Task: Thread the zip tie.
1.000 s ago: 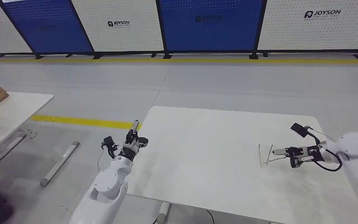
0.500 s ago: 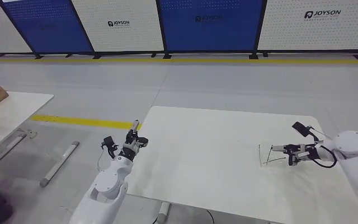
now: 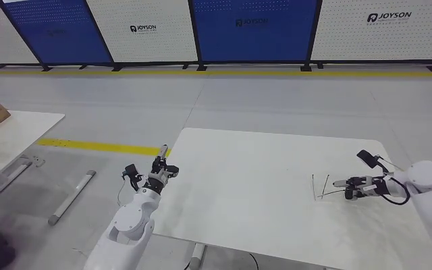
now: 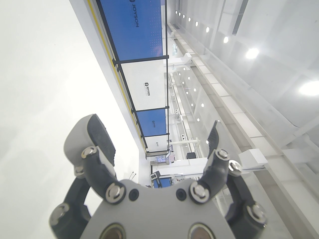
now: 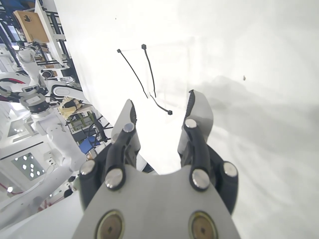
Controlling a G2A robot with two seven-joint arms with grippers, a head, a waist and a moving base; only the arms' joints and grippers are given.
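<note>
Three thin black zip ties lie close together near the right end of the white table (image 3: 256,182). Two long zip ties (image 5: 133,70) lie side by side with their heads away from my right gripper. A short zip tie (image 5: 162,107) lies with its square head just ahead of the fingertips. My right gripper (image 5: 161,98) is open, low over the table, right of the ties (image 3: 320,187) and pointing at them. My left gripper (image 4: 154,123) is open with nothing in it. It points level at the table's left edge (image 3: 163,150).
Faint straight outlines of something clear (image 5: 187,70) show on the table around the ties. A small dark speck (image 5: 244,77) lies beside them. A second white table (image 3: 20,131) stands far left across the floor. Blue and white panels (image 3: 253,30) line the back.
My right arm has shifted a little to the right, and its gripper has drawn slightly back from the zip ties. The left arm has not moved.
</note>
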